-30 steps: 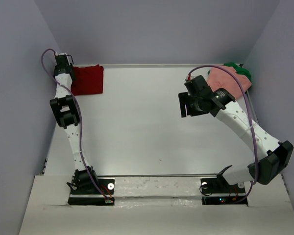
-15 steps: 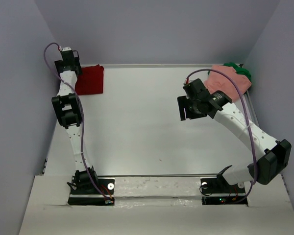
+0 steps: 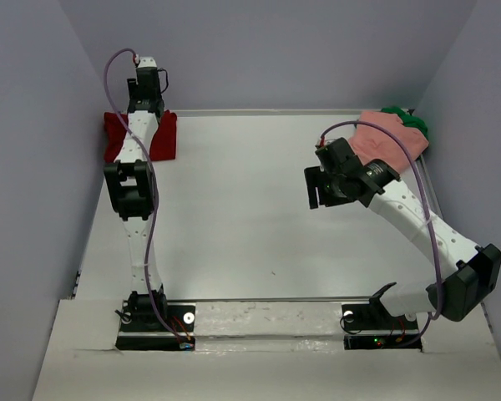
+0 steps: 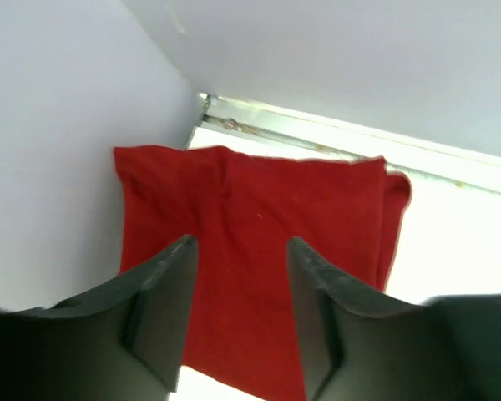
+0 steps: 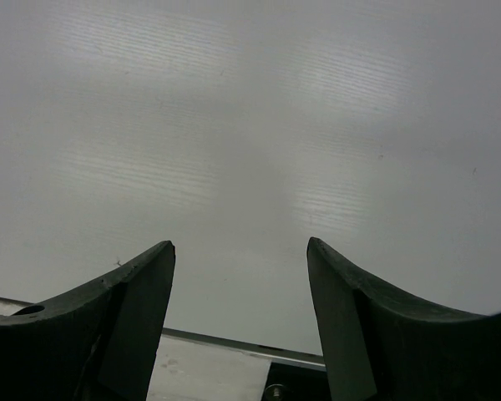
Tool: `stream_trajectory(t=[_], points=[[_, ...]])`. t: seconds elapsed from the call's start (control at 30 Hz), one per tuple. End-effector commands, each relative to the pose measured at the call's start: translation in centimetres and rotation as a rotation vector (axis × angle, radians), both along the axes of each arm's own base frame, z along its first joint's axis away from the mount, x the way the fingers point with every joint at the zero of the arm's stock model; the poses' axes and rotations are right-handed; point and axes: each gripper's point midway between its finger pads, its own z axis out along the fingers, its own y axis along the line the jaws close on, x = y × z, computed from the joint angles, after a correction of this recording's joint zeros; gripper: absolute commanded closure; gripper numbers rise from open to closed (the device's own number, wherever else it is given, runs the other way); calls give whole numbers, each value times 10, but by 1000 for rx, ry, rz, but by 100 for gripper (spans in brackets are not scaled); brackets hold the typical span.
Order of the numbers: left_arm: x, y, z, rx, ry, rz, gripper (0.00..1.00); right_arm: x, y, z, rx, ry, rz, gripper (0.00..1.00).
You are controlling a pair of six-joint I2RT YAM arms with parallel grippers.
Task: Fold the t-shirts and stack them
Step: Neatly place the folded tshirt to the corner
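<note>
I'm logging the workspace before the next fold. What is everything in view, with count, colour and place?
dark red t-shirt: one, dark red, folded flat, far left corner of the table.
salmon pink t-shirt: one, salmon pink, crumpled, far right corner.
green t-shirt: one, green, far right corner, mostly hidden behind the pink one.
table: one, white, under both arms.
left gripper: one, black, open above the dark red t-shirt.
right gripper: one, black, open over bare table.

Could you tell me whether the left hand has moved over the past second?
Yes: from above, the left hand has shifted right and toward the far wall, from the left edge of the dark red t-shirt to its far edge.
</note>
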Motion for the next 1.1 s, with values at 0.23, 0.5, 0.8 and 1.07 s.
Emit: stream_trajectory(t=[0.23,0.5,0.8,1.07], points=[[13,-30,-17,-102,26,-153,100,-4,3,18,57,-70,-15,30],[24,-39,-30,-187,26,-211,100,-5,1,20,64,-77,-28,30],[27,-62,-63,-366,56,-311,100,-1,0,30,62,-102,-40,30],[25,-51,-83,-417,84,-284,100,-1,-3,27,49,-107,-45,30]])
